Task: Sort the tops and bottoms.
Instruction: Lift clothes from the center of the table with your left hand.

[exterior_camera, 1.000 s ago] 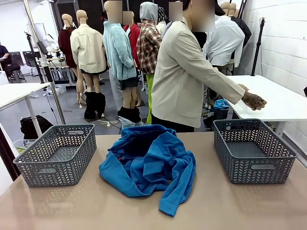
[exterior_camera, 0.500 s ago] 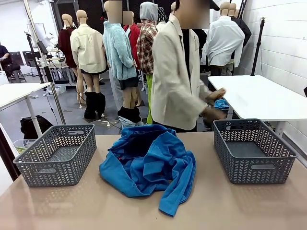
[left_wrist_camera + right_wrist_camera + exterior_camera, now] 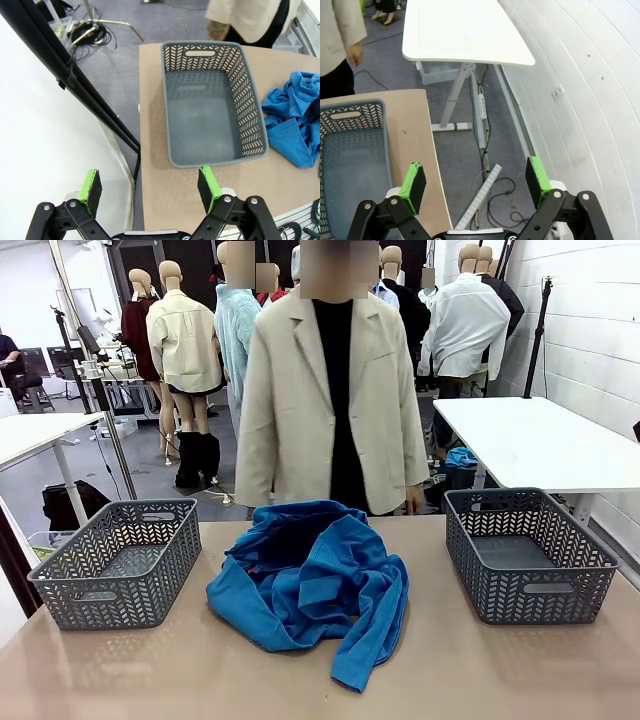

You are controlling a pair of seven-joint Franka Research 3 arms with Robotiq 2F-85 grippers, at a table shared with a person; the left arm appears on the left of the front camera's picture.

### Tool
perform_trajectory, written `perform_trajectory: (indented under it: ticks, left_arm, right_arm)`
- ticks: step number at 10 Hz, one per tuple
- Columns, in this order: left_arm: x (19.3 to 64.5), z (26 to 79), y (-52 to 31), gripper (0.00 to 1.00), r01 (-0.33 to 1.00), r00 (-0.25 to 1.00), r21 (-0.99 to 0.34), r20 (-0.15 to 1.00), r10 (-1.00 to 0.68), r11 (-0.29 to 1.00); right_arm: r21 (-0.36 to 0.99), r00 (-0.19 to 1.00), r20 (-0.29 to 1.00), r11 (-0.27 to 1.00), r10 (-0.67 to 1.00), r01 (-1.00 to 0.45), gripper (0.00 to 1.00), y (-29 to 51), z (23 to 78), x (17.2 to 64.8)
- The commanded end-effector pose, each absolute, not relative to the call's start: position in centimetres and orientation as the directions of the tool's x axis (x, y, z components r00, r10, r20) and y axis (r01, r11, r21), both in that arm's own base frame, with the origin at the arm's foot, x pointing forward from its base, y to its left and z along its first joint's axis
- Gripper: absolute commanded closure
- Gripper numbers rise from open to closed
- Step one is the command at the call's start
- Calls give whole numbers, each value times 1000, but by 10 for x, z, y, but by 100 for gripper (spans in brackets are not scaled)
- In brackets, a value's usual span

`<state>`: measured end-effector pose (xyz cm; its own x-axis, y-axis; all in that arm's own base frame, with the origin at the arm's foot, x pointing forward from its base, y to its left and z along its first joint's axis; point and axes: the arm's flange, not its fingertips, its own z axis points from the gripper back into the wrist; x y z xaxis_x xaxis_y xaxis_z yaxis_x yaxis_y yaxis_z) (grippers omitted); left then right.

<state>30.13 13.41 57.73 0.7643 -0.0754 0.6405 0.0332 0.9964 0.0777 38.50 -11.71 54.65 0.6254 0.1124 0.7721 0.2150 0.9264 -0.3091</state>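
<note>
1. person (image 3: 335,390) has turned from the side table (image 3: 540,440) to face the pile, hands down.
2. tops (image 3: 320,590) lie unmoved in a heap between left basket (image 3: 130,590) and right basket (image 3: 520,590); dark cloth inside it looks like bottoms (image 3: 285,545).
3. left gripper (image 3: 150,182) and right gripper (image 3: 476,178) hang wide open and empty, so sorting looks not begun.

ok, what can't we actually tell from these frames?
Front view: how many tops are in the pile; the folds overlap, so no count is possible.
Front view: the bottoms show as one dark patch, with the rest buried under blue fabric.
Left wrist view: the pile runs off the right edge.
Right wrist view: the right basket is cut off by the left and bottom edges.
</note>
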Motion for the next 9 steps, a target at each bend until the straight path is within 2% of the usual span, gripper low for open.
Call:
perform_trajectory:
  ticks: [1, 9]
  left_arm:
    - [301, 577, 136, 0, 32, 765, 82, 640, -77, 996]
    - [301, 577, 134, 0, 33, 764, 78, 640, -75, 996]
  right_arm:
    - [-325, 630, 766, 923, 128, 207, 0, -116, 546, 385]
    - [-325, 630, 766, 923, 128, 207, 0, -116, 546, 385]
